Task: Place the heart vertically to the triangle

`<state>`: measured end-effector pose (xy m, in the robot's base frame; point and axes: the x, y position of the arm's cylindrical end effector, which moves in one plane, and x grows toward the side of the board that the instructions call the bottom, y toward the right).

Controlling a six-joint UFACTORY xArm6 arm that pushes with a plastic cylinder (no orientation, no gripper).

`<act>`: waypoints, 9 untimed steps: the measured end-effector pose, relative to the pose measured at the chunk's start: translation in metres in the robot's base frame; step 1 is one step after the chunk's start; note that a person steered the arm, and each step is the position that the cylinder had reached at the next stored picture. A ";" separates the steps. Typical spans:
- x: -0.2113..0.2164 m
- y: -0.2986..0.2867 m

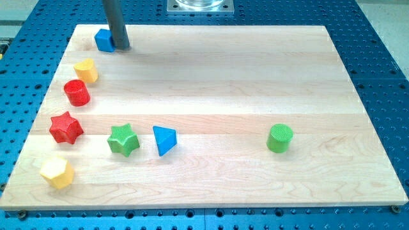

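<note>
The yellow heart (85,70) lies near the board's left edge, toward the view's top. The blue triangle (164,140) lies left of centre, toward the view's bottom, well below and to the right of the heart. My tip (121,47) stands at the view's top left, touching the right side of a blue block (103,40). The tip is above and to the right of the heart, a short gap apart, and far from the triangle.
A red cylinder (77,92) sits just below the heart. A red star (66,127), a green star (123,139) and a yellow hexagon (57,172) lie at the lower left. A green cylinder (280,138) stands at the right. The wooden board (255,76) ends in blue perforated table.
</note>
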<state>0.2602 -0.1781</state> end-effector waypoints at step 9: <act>0.108 0.167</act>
<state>0.3685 -0.0112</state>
